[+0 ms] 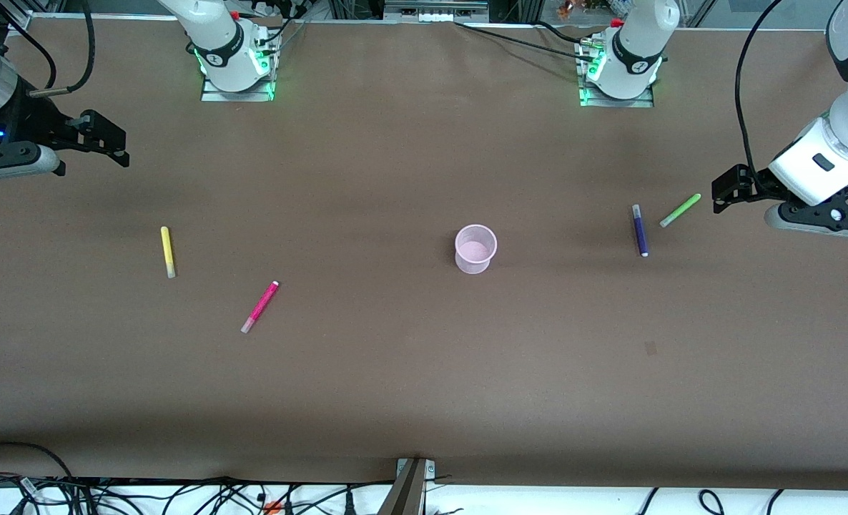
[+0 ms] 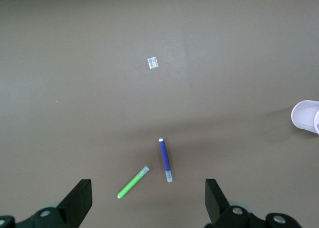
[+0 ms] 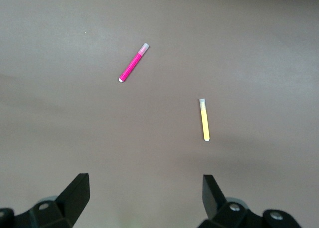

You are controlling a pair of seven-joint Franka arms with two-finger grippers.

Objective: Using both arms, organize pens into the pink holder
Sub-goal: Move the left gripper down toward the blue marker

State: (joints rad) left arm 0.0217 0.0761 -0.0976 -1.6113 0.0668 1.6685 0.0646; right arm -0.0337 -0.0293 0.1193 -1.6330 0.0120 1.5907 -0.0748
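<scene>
Both grippers, left [image 2: 148, 200] and right [image 3: 145, 198], aloft near the counter [image 1: 424, 386] ends, fingers apart, empty. Pens flat, well apart from the holder [image 1: 475, 248]. Likely to roll under a skewed pinch.

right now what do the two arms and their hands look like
Both arms are white with rounded jointed shells and black bands near the bases, which glow green. The left hand is black with two blocky fingers under a white wrist, a black cable looping above it. The right hand is black too, behind a silvery cylinder with a blue light; its fingers taper to wedges.
</scene>
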